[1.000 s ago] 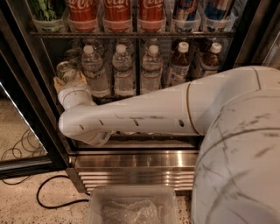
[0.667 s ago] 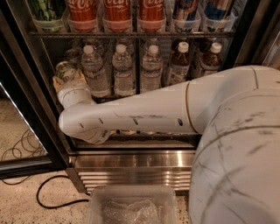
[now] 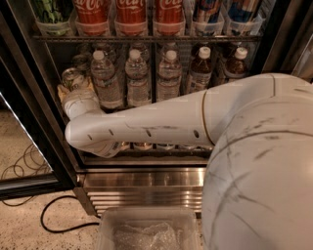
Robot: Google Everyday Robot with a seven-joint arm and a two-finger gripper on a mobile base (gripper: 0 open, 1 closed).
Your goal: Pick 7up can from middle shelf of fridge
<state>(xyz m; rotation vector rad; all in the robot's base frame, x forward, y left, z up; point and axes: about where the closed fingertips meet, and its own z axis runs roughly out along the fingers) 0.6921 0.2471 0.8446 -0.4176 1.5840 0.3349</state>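
My white arm (image 3: 161,119) reaches from the right into the open fridge (image 3: 146,176), across the shelf that holds the bottles. My gripper (image 3: 73,90) is at that shelf's left end, mostly hidden behind the wrist. A small shiny silver round object (image 3: 72,77) shows just above the wrist. It may be the 7up can's top, but I cannot tell, and no green marking shows. The shelf's front rail is hidden behind my arm.
Red Coca-Cola cans (image 3: 129,12) stand on the upper rack (image 3: 146,37). Water bottles (image 3: 137,78) and brown bottles (image 3: 199,71) stand behind my arm. The fridge's door frame (image 3: 34,122) stands at the left. A clear plastic bin (image 3: 146,229) sits below the louvred grille (image 3: 142,197). A black cable (image 3: 58,215) lies on the floor.
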